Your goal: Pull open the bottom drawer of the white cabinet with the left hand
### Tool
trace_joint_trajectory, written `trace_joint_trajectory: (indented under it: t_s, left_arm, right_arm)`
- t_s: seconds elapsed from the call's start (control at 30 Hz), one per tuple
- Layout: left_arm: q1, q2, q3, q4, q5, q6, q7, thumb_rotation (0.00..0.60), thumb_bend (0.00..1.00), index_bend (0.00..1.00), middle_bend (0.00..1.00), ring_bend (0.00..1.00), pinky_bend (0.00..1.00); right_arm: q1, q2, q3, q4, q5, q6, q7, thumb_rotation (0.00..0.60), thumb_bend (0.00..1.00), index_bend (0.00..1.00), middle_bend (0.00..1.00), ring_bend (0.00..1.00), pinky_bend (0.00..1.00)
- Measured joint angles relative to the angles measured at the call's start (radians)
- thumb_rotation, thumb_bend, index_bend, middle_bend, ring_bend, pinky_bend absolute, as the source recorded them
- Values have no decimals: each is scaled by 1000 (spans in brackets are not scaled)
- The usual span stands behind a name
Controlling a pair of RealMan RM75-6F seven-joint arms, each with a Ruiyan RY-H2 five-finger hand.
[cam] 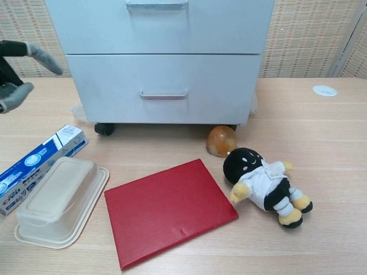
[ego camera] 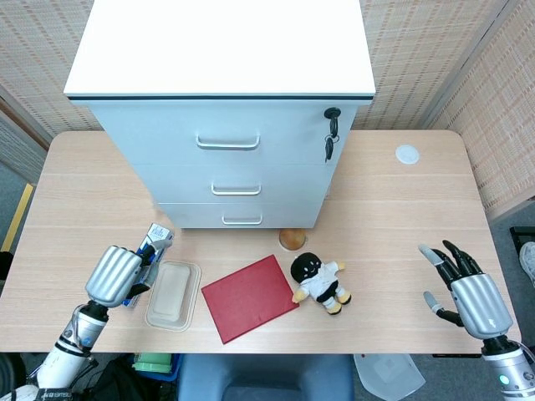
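Left hand (ego camera: 114, 276), empty with fingers apart, hovers over the toothpaste box (ego camera: 141, 263); the bottom drawer's handle (ego camera: 242, 220) lies ahead and to its right, bar running sideways, far nearer it than the right hand (ego camera: 468, 294).

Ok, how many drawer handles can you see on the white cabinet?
3, stacked on the cabinet front: top handle, middle handle, bottom handle. The chest view shows only two; the top one is out of its frame.

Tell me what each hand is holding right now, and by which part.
Nothing is held. The left hand hovers above the toothpaste box, fingers apart; the right hand is open near the table edge. The bottom drawer handle is untouched.
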Motion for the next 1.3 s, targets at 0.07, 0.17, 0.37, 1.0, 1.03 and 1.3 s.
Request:
trace_joint_trajectory:
  t_s: [0.07, 0.17, 0.37, 1.0, 1.03, 1.3]
  left_arm:
    - [-27, -15, -8, -8, -26, -38, 20, 600, 611, 203, 945, 1000, 1000]
    - [-73, -46, -24, -17, -72, -92, 62, 600, 612, 172, 948, 1000, 1000]
    - [-141, -115, -57, 0, -165, -153, 133, 600, 611, 165, 956, 1000, 1000]
    - [-358, -323, -143, 167, -438, -260, 307, 600, 611, 193, 959, 1000, 1000]
    - [-365, -329, -145, 176, -451, -264, 311, 600, 611, 193, 959, 1000, 1000]
    - [-413, -363, -147, 225, -521, -253, 351, 600, 610, 198, 959, 1000, 1000]
  right_arm:
    - [2, 1, -1, -3, -3, -2, -3, 600, 308, 111, 189, 118, 158]
    - [5, 2, 0, -7, -2, -5, -4, 600, 307, 111, 189, 118, 158]
    - [11, -3, -3, -6, 0, -17, -4, 600, 308, 111, 189, 118, 158]
    - [13, 7, 0, 6, 24, -20, 11, 600, 307, 111, 189, 118, 158]
    - [12, 8, 1, 8, 26, -18, 13, 600, 307, 111, 189, 118, 158]
    - [7, 8, 2, 20, 35, -11, 27, 600, 307, 111, 189, 118, 158]
